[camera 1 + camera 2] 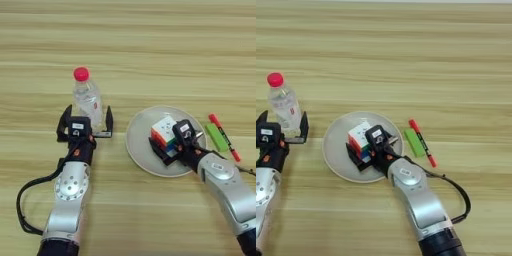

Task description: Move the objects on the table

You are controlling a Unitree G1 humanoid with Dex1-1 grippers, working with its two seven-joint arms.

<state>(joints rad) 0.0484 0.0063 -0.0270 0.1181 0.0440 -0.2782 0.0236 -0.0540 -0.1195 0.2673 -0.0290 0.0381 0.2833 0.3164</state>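
The right end effector [167, 145] hides the puzzle cube's [163, 131] near side, its black fingers opening around the cube over a round grey plate [137, 142]. The left end effector [86, 124] is released, its fingers spread either side of the clear ribbed bottle [87, 99] with a red cap. On the streaked wood-grain counter [150, 50], a slim red marker [224, 137] lies beside a green block [216, 137].

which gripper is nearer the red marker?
Right. The right gripper is over the plate, opening around the puzzle cube, just left of the red marker. The left gripper straddles the bottle, far left.
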